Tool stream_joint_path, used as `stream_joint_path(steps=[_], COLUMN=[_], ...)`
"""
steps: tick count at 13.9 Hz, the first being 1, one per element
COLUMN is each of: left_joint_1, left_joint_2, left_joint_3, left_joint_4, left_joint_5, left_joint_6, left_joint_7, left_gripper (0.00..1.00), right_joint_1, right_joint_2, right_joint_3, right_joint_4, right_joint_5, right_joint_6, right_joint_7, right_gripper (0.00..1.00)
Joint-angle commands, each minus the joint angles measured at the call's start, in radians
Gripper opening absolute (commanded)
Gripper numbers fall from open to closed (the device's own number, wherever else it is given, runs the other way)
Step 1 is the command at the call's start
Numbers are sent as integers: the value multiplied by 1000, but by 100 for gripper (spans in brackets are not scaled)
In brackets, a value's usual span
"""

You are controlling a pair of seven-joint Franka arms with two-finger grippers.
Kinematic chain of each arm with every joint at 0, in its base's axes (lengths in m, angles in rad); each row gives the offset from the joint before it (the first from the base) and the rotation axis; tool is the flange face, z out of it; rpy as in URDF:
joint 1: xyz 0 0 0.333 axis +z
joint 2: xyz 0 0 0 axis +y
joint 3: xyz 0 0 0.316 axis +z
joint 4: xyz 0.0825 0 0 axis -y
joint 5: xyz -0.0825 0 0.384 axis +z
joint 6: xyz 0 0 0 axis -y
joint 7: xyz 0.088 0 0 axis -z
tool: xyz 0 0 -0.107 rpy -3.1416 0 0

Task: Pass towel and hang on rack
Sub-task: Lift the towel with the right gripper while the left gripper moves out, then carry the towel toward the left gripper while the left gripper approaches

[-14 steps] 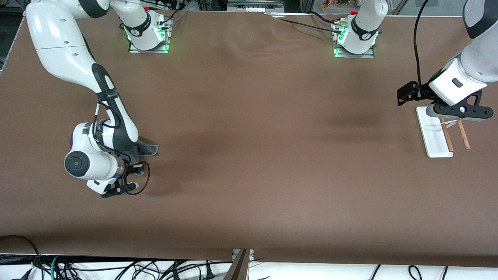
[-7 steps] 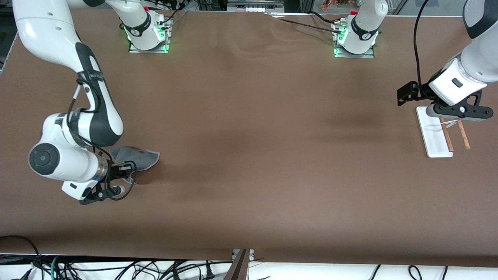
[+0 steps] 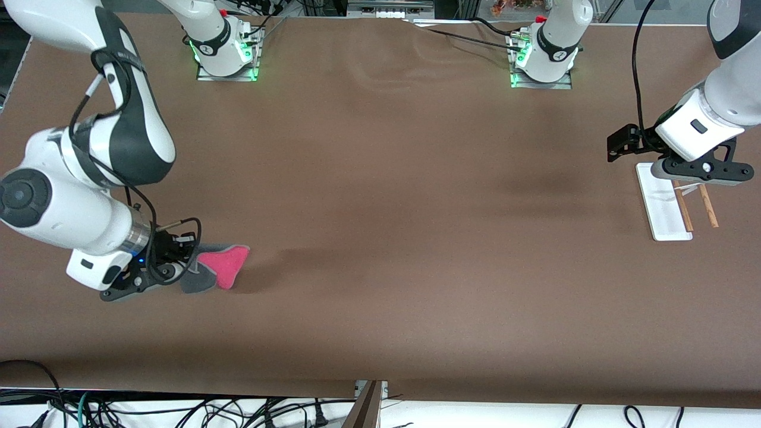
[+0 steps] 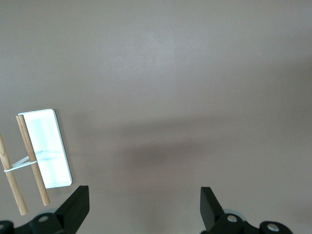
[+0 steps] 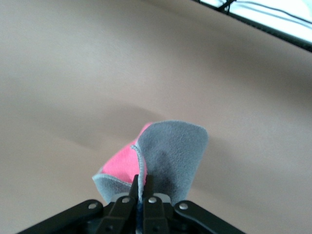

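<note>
Right end effector [image 3: 178, 270]: clamped on the towel [image 3: 217, 270], over the counter [image 3: 380, 238] at the right arm's end.
Towel: pink side showing, grey folds.
Left end effector [image 3: 692, 178]: waits over the rack [image 3: 663, 205].

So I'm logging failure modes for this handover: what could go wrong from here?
The right gripper pinches only an edge of the towel, which hangs folded, so it might slip out in transit. The left gripper waits open above the rack, at the table's other end; a limp, bunched towel could be hard to take over cleanly.
</note>
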Motion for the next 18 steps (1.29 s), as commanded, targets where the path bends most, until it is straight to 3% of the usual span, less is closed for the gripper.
stream_joint_path(steps=[1,5,10,14,18], left_joint_1=[11,5,-30,-53,-33], left_joint_2=[6,86,218,260,310], left_joint_3=[-4,-4,-23,-49,-49], left_joint_4=[-2,-1,48,44,35], left_joint_5=[-24,-23,-38,-138,-369], left_joint_6=[1,-21,-15,60,93], left_joint_7=[20,26,27,105,384], left_gripper=[100,100,100,100,100], right_joint_1=[10,15,24,135,232], right_joint_2=[-34,-54,-54,-54,-48], right_joint_3=[30,125,295,311,306], right_joint_4=[-6,20,23,24,24], right_joint_5=[5,5,2,-4,-7], right_joint_6=[-17,-19,-10,45,122], right_joint_7=[37,109,257,368,468], right_gripper=[0,0,0,0,0])
